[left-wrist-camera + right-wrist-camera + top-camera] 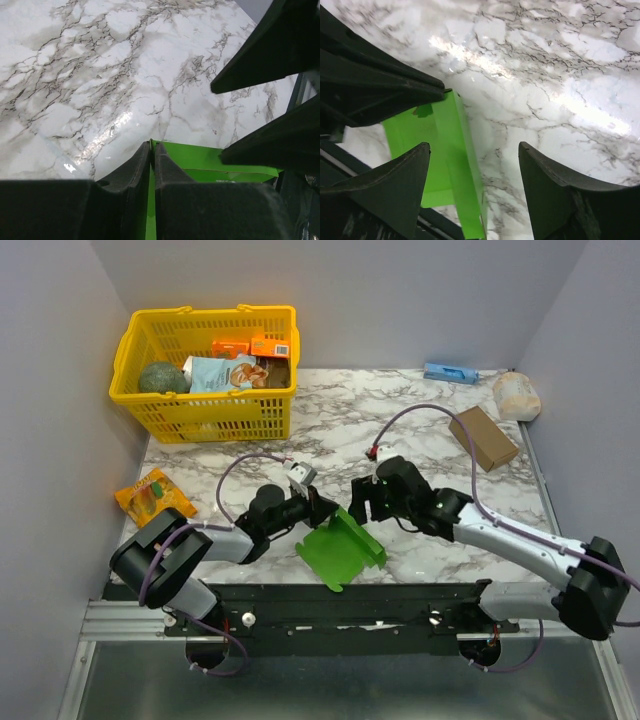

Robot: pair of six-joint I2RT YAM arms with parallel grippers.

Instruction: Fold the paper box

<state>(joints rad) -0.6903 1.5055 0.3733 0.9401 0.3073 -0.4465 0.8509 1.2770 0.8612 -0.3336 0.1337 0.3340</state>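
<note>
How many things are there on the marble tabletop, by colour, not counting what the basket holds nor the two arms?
Yellow: 1 (yellow plastic basket)
Green: 1 (bright green paper box)
Orange: 1 (orange snack packet)
Brown: 1 (brown cardboard box)
Blue: 1 (flat blue packet)
Whitish: 1 (whitish wrapped bundle)
Total: 6

In the left wrist view, the left gripper covers most of the paper box, so only a green strip shows at lower centre. In the right wrist view it runs off the bottom edge. At upper left of the top view, most of the yellow basket's contents can be made out.
</note>
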